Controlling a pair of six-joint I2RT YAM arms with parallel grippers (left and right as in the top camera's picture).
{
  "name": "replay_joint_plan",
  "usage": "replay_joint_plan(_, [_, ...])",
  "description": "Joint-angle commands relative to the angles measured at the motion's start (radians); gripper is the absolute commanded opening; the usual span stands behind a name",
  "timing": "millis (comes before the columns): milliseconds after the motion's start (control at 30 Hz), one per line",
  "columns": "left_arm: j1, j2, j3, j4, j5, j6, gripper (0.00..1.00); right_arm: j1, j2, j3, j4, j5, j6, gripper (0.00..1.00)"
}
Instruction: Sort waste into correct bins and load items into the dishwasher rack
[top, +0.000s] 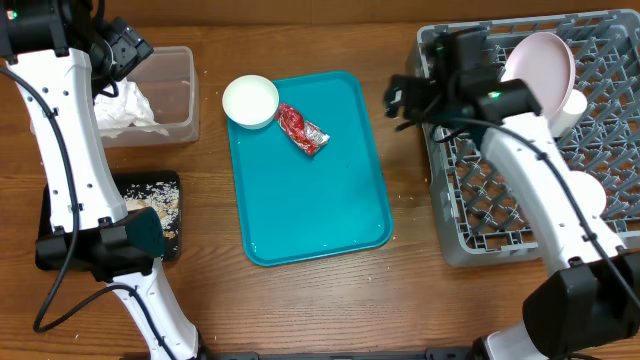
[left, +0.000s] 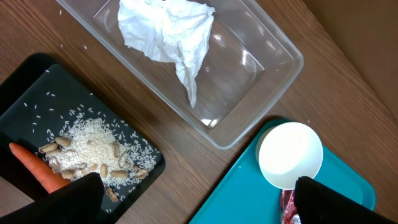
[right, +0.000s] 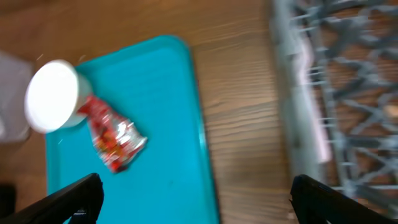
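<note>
Shiny red crinkled wrapper (top: 302, 129): lies on teal serving tray (top: 310, 200), just beside small white bowl (top: 250, 101) at the corner nearest the tub. Clear tub (top: 180, 92) holds crumpled white napkin (left: 168, 31). Black tray (left: 28, 93) holds beige grains (left: 93, 146) and orange carrot (left: 37, 169). Grey dishwasher rack (top: 610, 130) holds tilted plate (top: 540, 65), cup (top: 570, 108) and second bowl (top: 590, 190). Right gripper (top: 400, 100): jaws wide, empty, over table (top: 410, 250) between tray and rack, apart from wrapper. Left gripper (left: 196, 196): jaws wide, empty, near tub.

The white-shelled left arm (top: 68, 150) and right arm (top: 545, 195), linked by black joints and trailed by looping black cables (top: 45, 120), carry the black-fingered left gripper (left: 198, 180) and right gripper (right: 197, 182), with a green light (top: 492, 96) near the right wrist.
</note>
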Motion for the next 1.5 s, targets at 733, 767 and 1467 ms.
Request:
replay_joint_plan(733, [-0.002, 0.010, -0.001, -0.002, 0.128, -0.037, 1.00, -0.050, -0.002, 0.019, 0.003, 0.014, 0.008, 1.00])
replay_joint_plan(767, [-0.002, 0.010, -0.004, -0.002, 0.215, 0.003, 1.00, -0.050, -0.002, 0.019, 0.003, 0.014, 0.008, 1.00])
replay_joint_plan(1467, [-0.505, 0.023, -0.217, 0.114, 0.275, 0.117, 1.00, -0.050, -0.002, 0.019, 0.003, 0.014, 0.008, 1.00])
